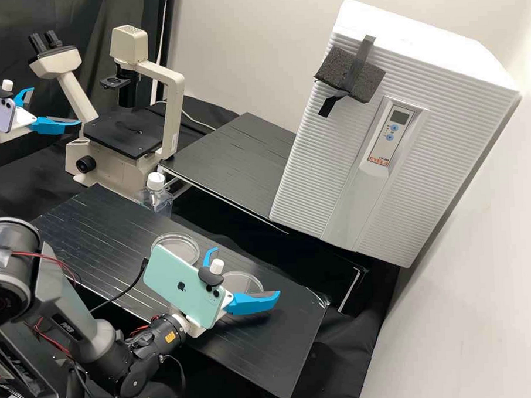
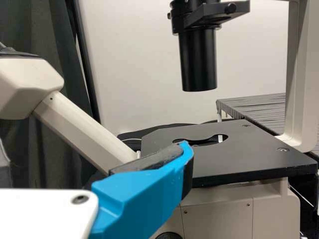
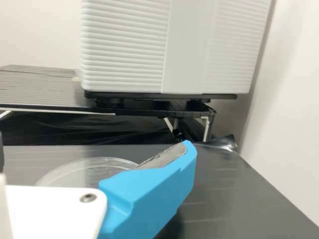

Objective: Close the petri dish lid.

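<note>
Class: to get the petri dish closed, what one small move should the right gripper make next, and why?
Probably lower the open right gripper slightly around the clear round piece seen between its fingers, ready to grip its rim. The other clear piece lies apart from it, so nothing is closed yet.

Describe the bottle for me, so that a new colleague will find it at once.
In the high view, find the beige microscope. Near its base, by the far edge of the black bench, is a clear bottle. It stands upright with a white cap, unlike the flat, round petri dish parts nearby.
</note>
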Available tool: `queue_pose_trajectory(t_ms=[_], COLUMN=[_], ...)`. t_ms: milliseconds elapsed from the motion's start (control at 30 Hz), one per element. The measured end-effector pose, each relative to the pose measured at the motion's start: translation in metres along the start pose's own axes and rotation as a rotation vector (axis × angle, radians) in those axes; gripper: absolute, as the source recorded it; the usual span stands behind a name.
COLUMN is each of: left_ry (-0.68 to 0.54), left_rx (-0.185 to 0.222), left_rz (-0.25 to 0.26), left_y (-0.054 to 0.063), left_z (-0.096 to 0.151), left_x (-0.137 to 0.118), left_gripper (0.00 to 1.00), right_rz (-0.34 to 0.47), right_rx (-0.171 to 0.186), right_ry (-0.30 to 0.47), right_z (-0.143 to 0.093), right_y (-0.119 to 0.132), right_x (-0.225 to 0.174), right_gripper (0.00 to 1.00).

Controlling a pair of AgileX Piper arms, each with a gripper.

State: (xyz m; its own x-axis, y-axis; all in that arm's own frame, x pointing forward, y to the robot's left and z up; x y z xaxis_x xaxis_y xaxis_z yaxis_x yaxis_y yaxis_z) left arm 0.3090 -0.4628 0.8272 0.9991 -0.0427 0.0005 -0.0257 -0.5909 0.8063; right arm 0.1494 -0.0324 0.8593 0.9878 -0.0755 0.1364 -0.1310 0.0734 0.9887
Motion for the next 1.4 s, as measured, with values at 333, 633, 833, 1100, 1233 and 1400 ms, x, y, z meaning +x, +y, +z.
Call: queue_pose_trajectory(t_ms=[333, 633, 833, 1100, 1233, 1400], left_ry=[0.000, 0.000, 0.000, 0.000, 0.000, 0.000], left_rx=[0.000, 0.000, 0.000, 0.000, 0.000, 0.000], left_rz=[0.000, 0.000, 0.000, 0.000, 0.000, 0.000], left_y=[0.000, 0.000, 0.000, 0.000, 0.000, 0.000], left_z=[0.000, 0.000, 0.000, 0.000, 0.000, 0.000], left_x=[0.000, 0.000, 0.000, 0.000, 0.000, 0.000], left_gripper=[1.00, 1.00, 1.00, 1.00, 1.00, 1.00], right_rz=[-0.032, -0.042, -0.042, -0.055, -0.066, -0.073], right_rx=[-0.027, -0.007, -0.005, 0.001, 0.010, 0.012], right_ry=[-0.011, -0.041, -0.041, -0.037, -0.034, -0.021], right_z=[0.003, 0.009, 0.009, 0.009, 0.009, 0.007], right_y=[0.000, 0.000, 0.000, -0.002, -0.004, -0.005], right_x=[-0.004, -0.005, -0.005, -0.004, -0.003, -0.002], right_gripper=[1.00, 1.00, 0.00, 0.00, 0.00, 0.00])
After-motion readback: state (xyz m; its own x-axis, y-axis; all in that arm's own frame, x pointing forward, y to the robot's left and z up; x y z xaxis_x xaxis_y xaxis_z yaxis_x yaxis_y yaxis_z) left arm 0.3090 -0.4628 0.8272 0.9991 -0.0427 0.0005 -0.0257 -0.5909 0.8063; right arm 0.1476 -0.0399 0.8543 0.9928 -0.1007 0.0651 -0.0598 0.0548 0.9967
